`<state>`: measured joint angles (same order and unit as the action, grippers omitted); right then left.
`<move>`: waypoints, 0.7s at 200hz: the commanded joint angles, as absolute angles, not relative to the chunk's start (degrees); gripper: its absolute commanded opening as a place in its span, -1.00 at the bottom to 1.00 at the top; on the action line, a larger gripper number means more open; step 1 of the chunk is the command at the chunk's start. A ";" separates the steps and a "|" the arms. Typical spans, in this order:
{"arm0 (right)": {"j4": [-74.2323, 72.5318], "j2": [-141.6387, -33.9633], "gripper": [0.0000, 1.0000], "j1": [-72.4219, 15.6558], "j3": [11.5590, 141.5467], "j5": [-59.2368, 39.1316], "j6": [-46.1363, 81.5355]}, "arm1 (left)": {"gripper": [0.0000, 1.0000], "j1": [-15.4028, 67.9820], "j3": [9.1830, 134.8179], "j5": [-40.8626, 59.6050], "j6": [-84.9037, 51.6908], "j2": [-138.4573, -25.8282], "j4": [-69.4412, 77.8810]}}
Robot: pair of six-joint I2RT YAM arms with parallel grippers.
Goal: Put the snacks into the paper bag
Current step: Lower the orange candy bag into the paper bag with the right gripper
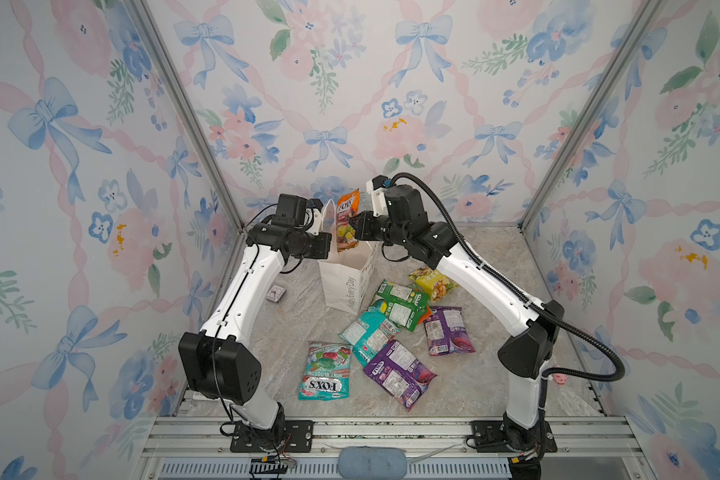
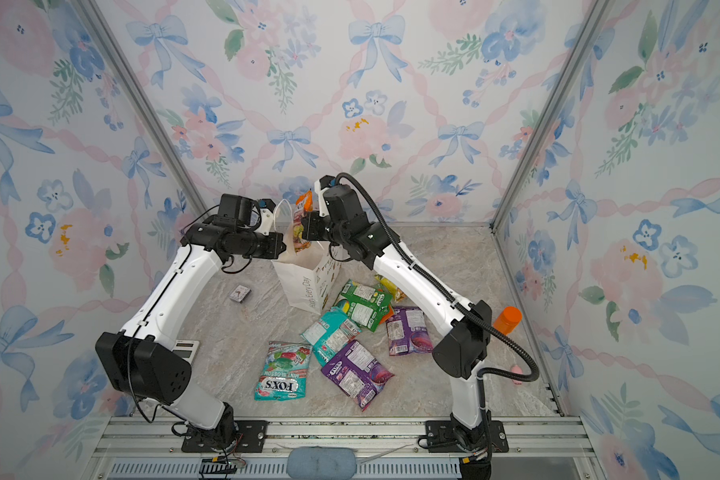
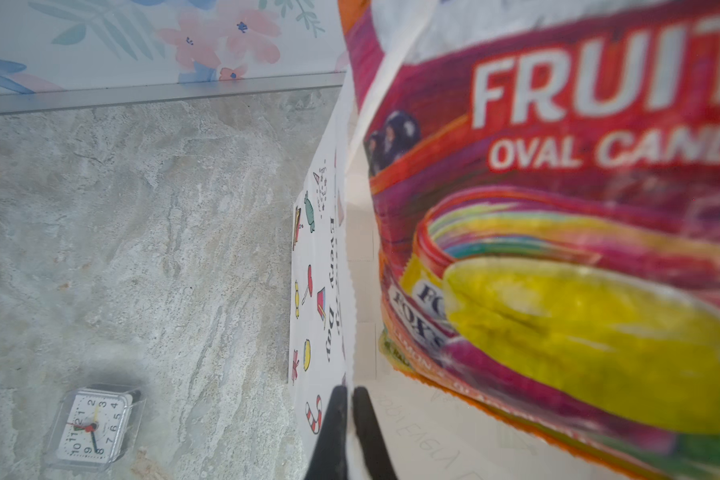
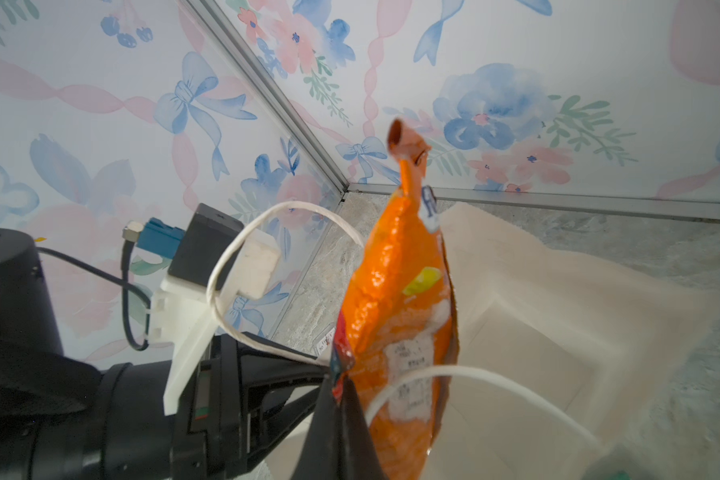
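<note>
Over the paper bag (image 1: 344, 286), right claw (image 1: 353, 228) clamps the Fruits packet (image 1: 345, 205); left claw (image 3: 348, 395) pinches the bag's rim tight.

Upright open white paper bag (image 1: 341, 282), orange Fruits packet (image 1: 347, 226) vertical at its mouth, other packets (image 1: 400, 309) flat beside it.

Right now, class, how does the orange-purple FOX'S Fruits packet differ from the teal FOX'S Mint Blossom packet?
The orange-purple Fruits packet hangs upright over the white paper bag, pinched by the right gripper; the teal Mint Blossom packet lies flat on the marble table, untouched. Both are glossy FOX'S packets.
</note>
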<state>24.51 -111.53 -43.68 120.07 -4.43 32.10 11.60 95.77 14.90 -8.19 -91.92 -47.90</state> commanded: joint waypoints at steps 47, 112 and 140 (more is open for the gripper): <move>21.09 -106.85 -1.00 -43.85 116.72 -3.40 32.07 | -1.00 11.29 95.21 16.00 -9.03 -91.00 -47.51; 19.95 -103.81 -1.00 -43.50 114.51 -2.99 31.22 | -1.00 11.24 95.24 16.09 -9.04 -91.03 -47.59; 20.56 -104.32 -1.00 -43.15 117.17 -3.14 30.15 | -1.00 11.25 95.27 16.22 -9.23 -90.92 -47.55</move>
